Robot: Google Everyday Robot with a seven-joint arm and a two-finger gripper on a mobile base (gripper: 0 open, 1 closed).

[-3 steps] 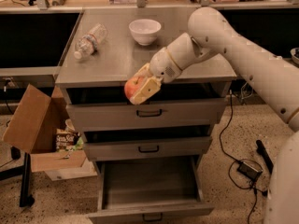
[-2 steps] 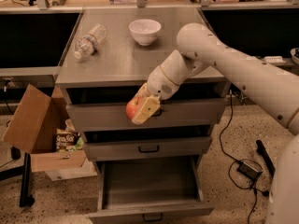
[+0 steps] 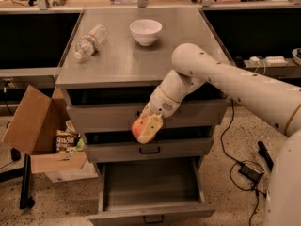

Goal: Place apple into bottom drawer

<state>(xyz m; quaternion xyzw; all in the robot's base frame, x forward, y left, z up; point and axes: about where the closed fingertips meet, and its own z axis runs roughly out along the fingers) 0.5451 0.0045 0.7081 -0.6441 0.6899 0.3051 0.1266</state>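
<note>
Hanging in front of the cabinet face, level with the gap between the top drawer (image 3: 103,117) and the middle drawer (image 3: 188,148), the end effector (image 3: 147,128) grips the apple (image 3: 137,127), its pale fingers clamped around the fruit, whose red-orange side faces left. Well below them the bottom drawer (image 3: 151,214) stands pulled out toward the camera. The white arm (image 3: 225,79) reaches in from the right across the front edge of the desk (image 3: 141,65). On the desk a white bowl (image 3: 146,31) stands near the back, and a plastic bottle (image 3: 89,41) lies on its side to the left. A cardboard box (image 3: 33,126) sits open on the floor left of the drawers.
</note>
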